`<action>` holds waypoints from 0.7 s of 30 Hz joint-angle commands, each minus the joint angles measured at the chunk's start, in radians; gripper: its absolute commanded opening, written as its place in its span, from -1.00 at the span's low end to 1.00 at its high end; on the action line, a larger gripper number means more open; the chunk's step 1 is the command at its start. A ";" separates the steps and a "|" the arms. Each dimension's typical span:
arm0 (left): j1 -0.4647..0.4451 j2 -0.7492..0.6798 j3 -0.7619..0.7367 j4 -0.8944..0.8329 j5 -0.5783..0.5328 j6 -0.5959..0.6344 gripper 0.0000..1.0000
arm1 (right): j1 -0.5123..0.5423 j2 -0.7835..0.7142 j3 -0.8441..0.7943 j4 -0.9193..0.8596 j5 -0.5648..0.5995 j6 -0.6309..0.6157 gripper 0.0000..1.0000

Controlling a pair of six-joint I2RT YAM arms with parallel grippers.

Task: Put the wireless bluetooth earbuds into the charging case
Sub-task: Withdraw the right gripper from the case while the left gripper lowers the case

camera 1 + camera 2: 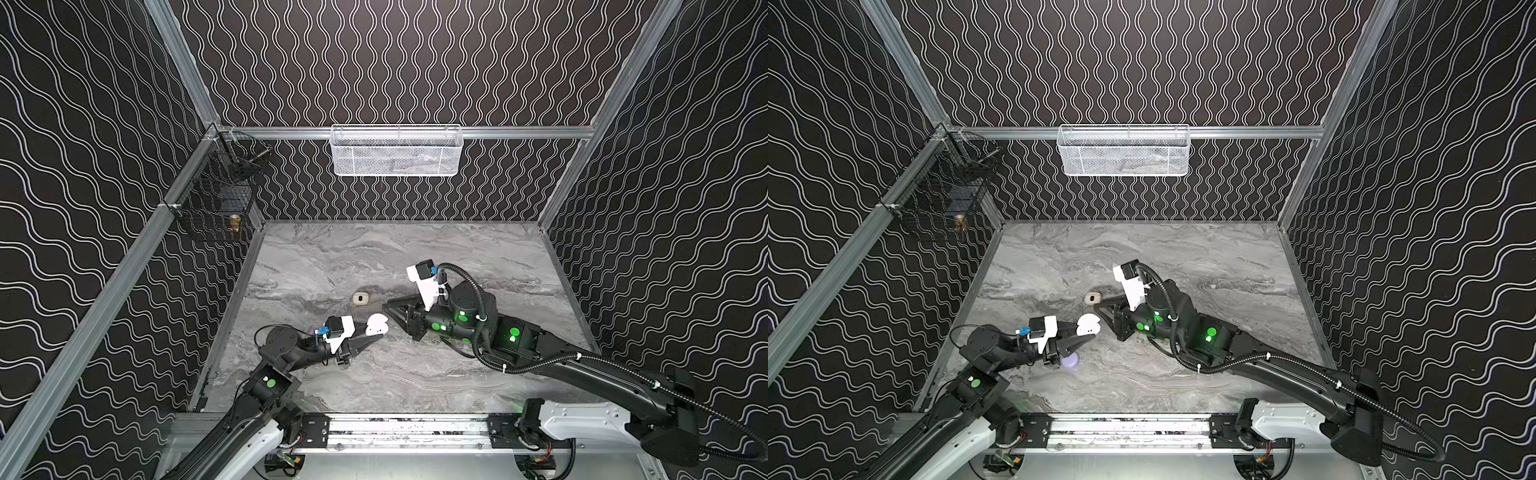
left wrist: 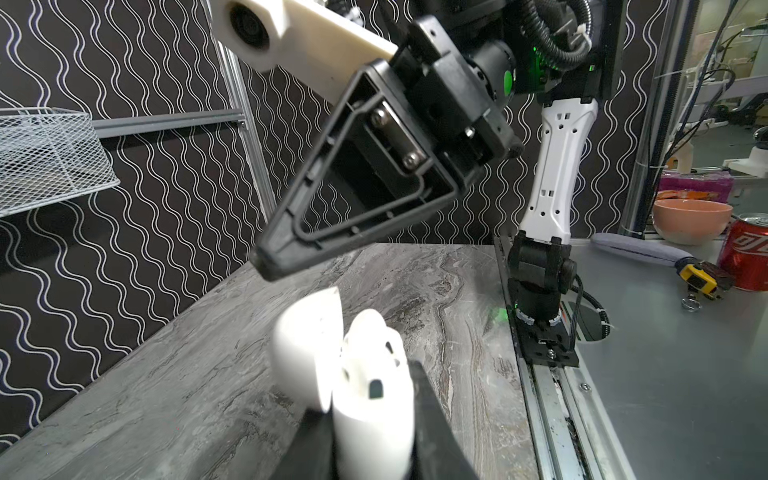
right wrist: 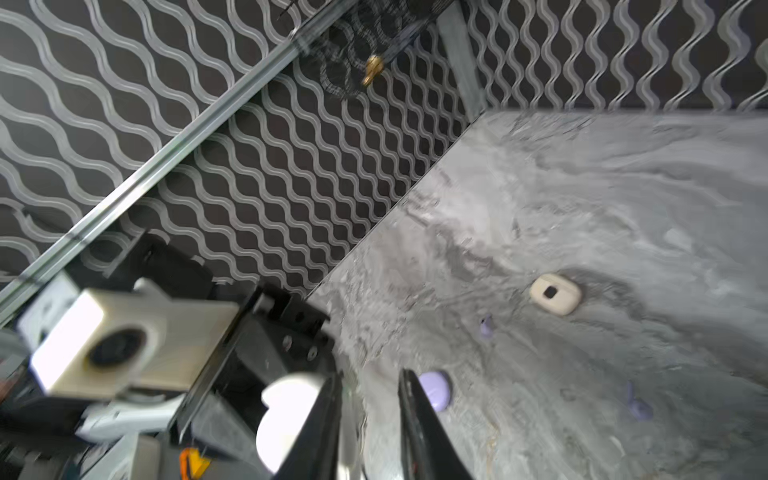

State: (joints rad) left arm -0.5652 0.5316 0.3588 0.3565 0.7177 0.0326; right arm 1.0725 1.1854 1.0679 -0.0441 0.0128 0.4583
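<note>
Although it hangs in plain sight on the back rail, the white mesh basket (image 1: 397, 151) shows only a grey shape inside that I cannot name. The black wire basket (image 1: 216, 195) on the side wall holds a brass piece (image 1: 235, 223) and some dark items.

The white charging case (image 1: 376, 325), lid swung open, is pinched by its body in the left gripper (image 2: 368, 399). Whether buds sit in its sockets I cannot tell. A closed cream case (image 3: 555, 294) and a lavender case (image 3: 436, 390) lie on the marble table (image 1: 332, 257).

Outside the cell, a red can (image 2: 748, 253) bears white characters, cut off and unreadable.

The right gripper (image 3: 370, 374), fingers a narrow gap apart with nothing visible between them, points at the open case. One lavender earbud (image 3: 486, 326) lies between the lavender and cream cases, far below those fingertips. A second lavender earbud (image 3: 638, 405) lies well apart.
</note>
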 commanded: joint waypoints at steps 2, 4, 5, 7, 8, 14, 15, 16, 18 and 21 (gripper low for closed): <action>-0.006 0.005 0.002 0.032 0.028 0.020 -1.00 | -0.012 0.100 0.108 -0.112 0.170 0.033 -0.57; -0.009 0.009 0.003 0.030 0.028 0.024 -1.00 | -0.014 0.154 0.139 -0.125 0.151 0.022 -0.62; -0.011 0.011 0.004 0.030 0.027 0.026 -1.00 | -0.014 0.167 0.139 -0.114 0.131 0.017 -0.62; -0.012 0.017 0.002 0.031 0.025 0.029 -1.00 | -0.013 0.177 0.124 -0.077 0.074 -0.006 -0.61; -0.012 0.020 0.003 0.034 0.025 0.029 -1.00 | -0.010 0.176 0.115 -0.062 0.047 -0.014 -0.59; -0.016 0.030 0.005 0.026 0.006 0.035 -1.00 | 0.025 0.137 0.045 0.027 -0.063 -0.055 -0.54; -0.016 0.027 0.005 0.020 0.000 0.035 -1.00 | 0.035 0.129 0.035 0.035 -0.065 -0.055 -0.54; -0.016 0.023 0.004 0.019 -0.002 0.034 -1.00 | 0.038 0.121 0.020 0.045 -0.076 -0.055 -0.54; -0.015 0.012 0.001 0.016 -0.011 0.032 -1.00 | 0.046 0.102 -0.005 0.071 -0.095 -0.051 -0.55; -0.016 0.007 -0.006 0.022 -0.014 0.027 -1.00 | 0.065 0.054 -0.048 0.098 -0.076 -0.051 -0.55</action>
State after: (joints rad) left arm -0.5827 0.5423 0.3557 0.3233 0.7429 0.0582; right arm 1.1225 1.2644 1.0435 0.0216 -0.0196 0.4217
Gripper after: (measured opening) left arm 0.209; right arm 0.222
